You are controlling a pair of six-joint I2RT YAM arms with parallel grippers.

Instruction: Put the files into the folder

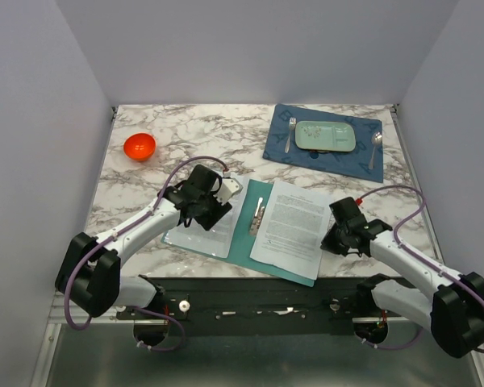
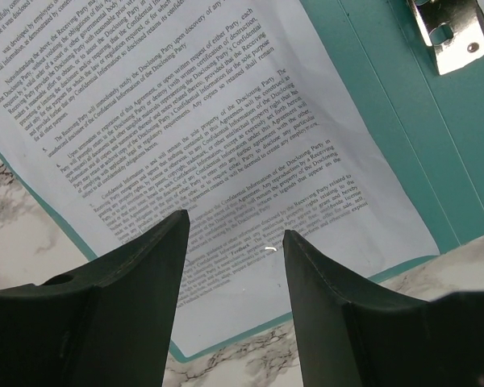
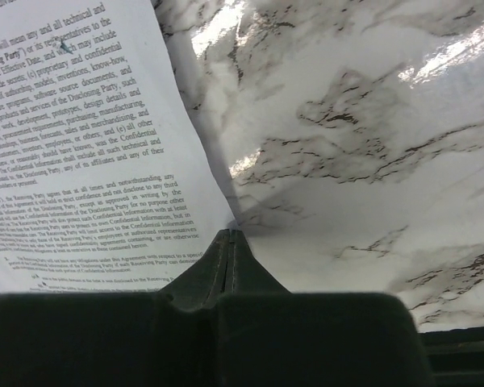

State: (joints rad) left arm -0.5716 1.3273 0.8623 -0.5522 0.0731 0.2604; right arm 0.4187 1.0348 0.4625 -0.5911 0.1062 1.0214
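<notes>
Folder (image 1: 244,239) lies open and flat on table (image 1: 185,137), centre-front, btwn the two arms, w/ metal clip (image 1: 258,216) at its spine. One file on each leaf, print side up.

L sheet (image 1: 203,232) is glossy, prob. in a clear sleeve. It sits on the L leaf w/ its outer edge just inside the edge of the leaf. R sheet (image 1: 294,226) covers most of the R leaf.

L arm (image 1: 139,230) reaches over L sheet. L jaws are spread, nothing btwn them, only print showing in the gap. Can't tell if fingertips (image 2: 157,242) touch the paper.

R arm (image 1: 411,264) comes in at R sheet's outer edge. R jaws are pressed together, tips right at the paper's edge. In wrist view that edge of the sheet (image 3: 81,145) looks lifted off the table, shadow under it. Can't tell if the paper is nipped btwn the tips.

Far side: orange bowl (image 1: 139,147) at L. Blue placemat (image 1: 365,165) at R carries a pale green tray (image 1: 339,137), w/ fork (image 1: 289,133) L of tray and spoon (image 1: 376,141) R of it.
</notes>
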